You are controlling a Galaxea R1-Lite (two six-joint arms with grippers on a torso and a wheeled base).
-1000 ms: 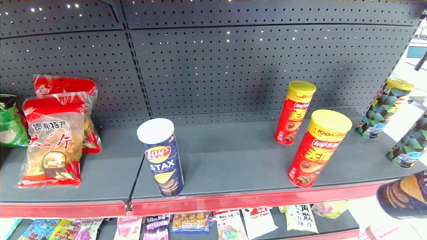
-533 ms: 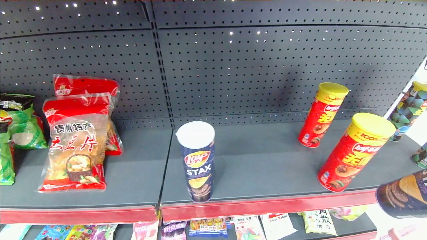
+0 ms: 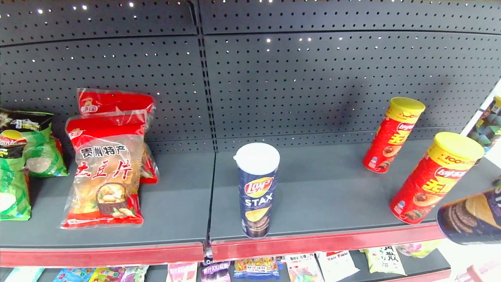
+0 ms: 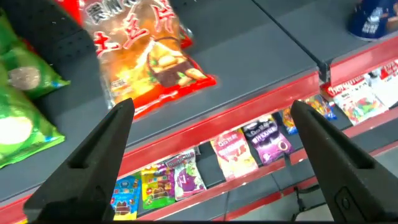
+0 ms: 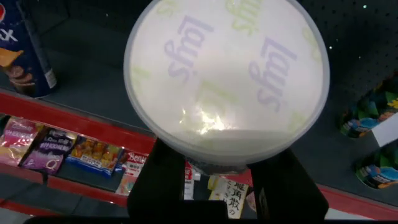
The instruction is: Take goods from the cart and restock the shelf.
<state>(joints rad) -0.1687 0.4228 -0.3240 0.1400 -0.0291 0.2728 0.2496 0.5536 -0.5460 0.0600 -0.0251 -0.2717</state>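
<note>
Head: you see a cylindrical navy chip can [image 3: 256,192] upright on the matte grey shelf [image 3: 325,196] at 6 o'clock; held chip can [image 3: 471,219] tilted at 4 o'clock | Left wrist: left gripper [image 4: 211,149] spread, empty | Right wrist: right gripper [image 5: 225,177] clamps the held chip can, round translucent lid [image 5: 227,81] toward you.

Dark can [image 3: 471,221] running off head view's right edge. Green bags [image 3: 11,196] getting clipped left. Lower-shelf packets [image 3: 256,268] getting cropped at bottom.

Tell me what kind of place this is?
Probably a shop aisle. A grey pegboard-backed shelf with a red front strip holds standing chip cans and snack bags, and more packets line the shelf below. The right gripper holds another chip can.
</note>
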